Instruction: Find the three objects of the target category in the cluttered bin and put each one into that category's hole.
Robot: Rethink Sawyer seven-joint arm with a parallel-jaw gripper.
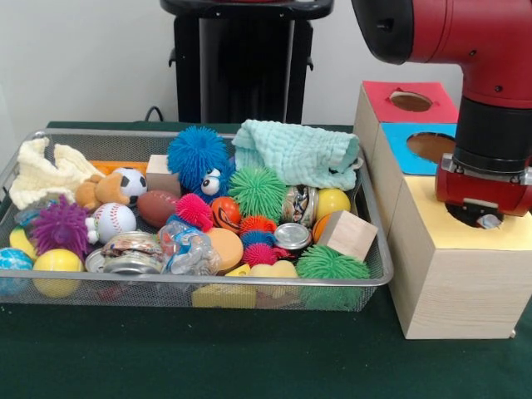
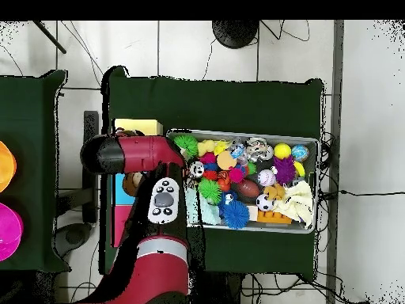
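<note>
1. The table (image 1: pixel 249 357), covered in dark green cloth, shows a bare strip in front of the bin (image 1: pixel 208 287) and the boxes. In the overhead view more bare cloth lies on the side of the bin away from the robot.
2. The bin sits just beside the row of three wooden boxes. Its right-hand rim in the front view is close to the yellow-topped box (image 1: pixel 457 283), with only a narrow gap between them.
3. The bin is a wide, shallow basket of silver wire mesh with a rounded metal rim. It is packed full: a blue spiky ball (image 1: pixel 197 155) with googly eyes, a green spiky ball (image 1: pixel 257 191), a purple spiky ball (image 1: pixel 60 226), a baseball (image 1: pixel 113 220), a small brown football (image 1: pixel 157 207), a wooden cube (image 1: pixel 348 234), a pale green cloth (image 1: pixel 298 154) and a cream cloth (image 1: pixel 46 172) heaped over the far rim.
4. The hole (image 1: pixel 465 218) in the yellow top is mostly covered by the arm's end; only a dark arc of it shows.
5. The pincer (image 1: pixel 485 218) hangs right over that hole, seemingly dipping into it. I cannot tell how far it is open or whether it holds anything.
6. The red-topped box (image 1: pixel 399 116) and the blue-topped box (image 1: pixel 407 154) stand behind, their holes uncovered.
7. A jar (image 1: pixel 298 204) in the bin bears a printed label, too small to read.
</note>
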